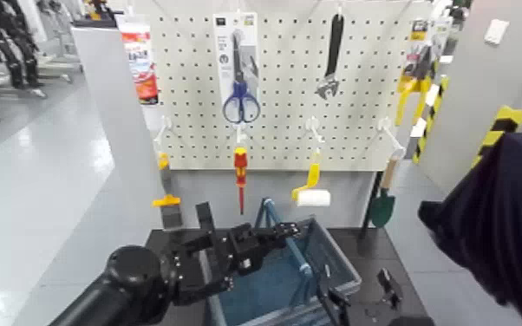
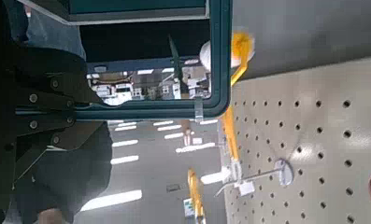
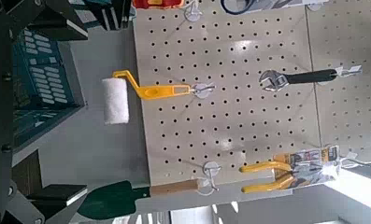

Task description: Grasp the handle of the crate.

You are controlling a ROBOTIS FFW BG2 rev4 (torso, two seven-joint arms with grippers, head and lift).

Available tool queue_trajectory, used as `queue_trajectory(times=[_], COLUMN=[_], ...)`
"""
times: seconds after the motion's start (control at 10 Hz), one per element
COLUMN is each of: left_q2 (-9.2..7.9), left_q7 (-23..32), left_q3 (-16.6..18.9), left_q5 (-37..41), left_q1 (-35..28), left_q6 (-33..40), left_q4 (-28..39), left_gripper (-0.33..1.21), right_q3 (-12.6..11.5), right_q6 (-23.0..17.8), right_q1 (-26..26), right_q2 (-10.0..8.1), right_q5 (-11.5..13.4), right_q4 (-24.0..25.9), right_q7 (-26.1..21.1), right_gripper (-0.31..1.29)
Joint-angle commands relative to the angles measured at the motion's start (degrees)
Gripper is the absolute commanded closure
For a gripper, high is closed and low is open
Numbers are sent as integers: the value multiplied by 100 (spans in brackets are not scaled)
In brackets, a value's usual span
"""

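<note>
The blue-teal slatted crate [image 1: 329, 270] sits on the black table at the bottom middle of the head view. Its thin blue handle [image 1: 275, 217] arches up from the middle. My left gripper [image 1: 286, 231] reaches in from the left over the crate and is right at the handle's upper part. In the left wrist view a teal loop [image 2: 214, 65] runs close past the gripper's dark body. My right gripper [image 1: 362, 296] hangs open and empty at the crate's near right corner. The crate's slatted wall also shows in the right wrist view [image 3: 45, 79].
Behind the crate, a white pegboard holds scissors [image 1: 240, 95], a wrench [image 1: 332, 56], a red-and-yellow screwdriver [image 1: 240, 173], a yellow paint roller [image 1: 310, 192] and a green trowel [image 1: 383, 206]. A dark cloth hangs close on the right.
</note>
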State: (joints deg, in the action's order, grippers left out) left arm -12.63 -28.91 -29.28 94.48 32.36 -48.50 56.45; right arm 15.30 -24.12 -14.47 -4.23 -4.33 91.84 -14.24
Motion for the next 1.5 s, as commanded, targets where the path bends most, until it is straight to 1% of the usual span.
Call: queue_trajectory(times=[0.1,0.2,0.4,0.6,1.0,1.2,1.4,1.5], left_q2=[-108,-161,-266,-389,-697,-802,-960,-952], left_q7=[193,316,685,992,1467,1599,1687,1687], left_q3=[300,380,713,828,863,916,995,995], left_q5=[0,0,9,272,791,1011,1151,1195], left_q1=[-415,-608,-1118,-1469,-1918,-2076,-2190,-2225], left_q6=[-212,-300,-459,-502,-599,-564,-599,-608], left_q4=[807,1061,1694,2186,2951,3206,3373,3391], left_gripper=[119,119,119,119,119,119,119,119], right_q3=[-19,-19,-27,-36,-54,-45,-54,-45], right_q6=[21,30,39,48,39,48,48,56], right_q1=[-21,-30,-38,-47,-82,-82,-82,-82], right_q2=[10,10,19,19,28,28,37,37], right_q5=[11,11,37,64,143,160,187,222], right_q4=[1,1,-8,1,10,18,18,27], right_q7=[-8,-26,-52,-61,-167,-184,-193,-210], right_gripper=[14,14,14,14,14,14,14,14])
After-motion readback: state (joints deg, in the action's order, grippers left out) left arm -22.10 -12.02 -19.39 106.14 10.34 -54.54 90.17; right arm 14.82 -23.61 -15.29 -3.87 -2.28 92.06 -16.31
